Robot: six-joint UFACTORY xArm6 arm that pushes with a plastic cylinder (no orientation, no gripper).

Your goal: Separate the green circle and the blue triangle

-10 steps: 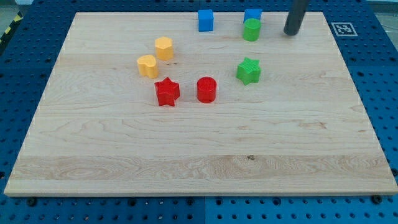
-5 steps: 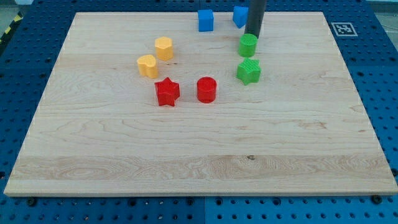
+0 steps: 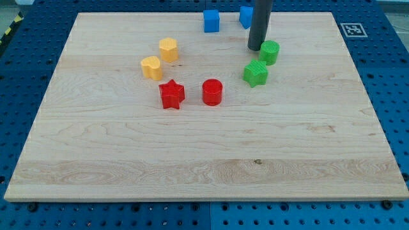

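Observation:
The green circle [image 3: 270, 52] sits on the wooden board [image 3: 204, 153] toward the view's top right, just above and right of the green star [image 3: 255, 73]. The blue triangle [image 3: 246, 16] lies at the board's top edge, partly hidden behind my rod. My tip [image 3: 256, 46] rests on the board just left of the green circle, touching or nearly touching it, and below the blue triangle. The circle and triangle stand well apart.
A blue cube [image 3: 211, 20] sits at the top edge left of the triangle. A red cylinder [image 3: 212, 92] and red star [image 3: 171, 94] lie mid-board. Two yellow blocks [image 3: 168, 49] [image 3: 151, 67] lie to the left. A marker tag [image 3: 352, 29] is at the top right corner.
My rod came in from the right, then moved down between the two blocks. The green circle slid down and to the right, away from the blue triangle, which shifted slightly left.

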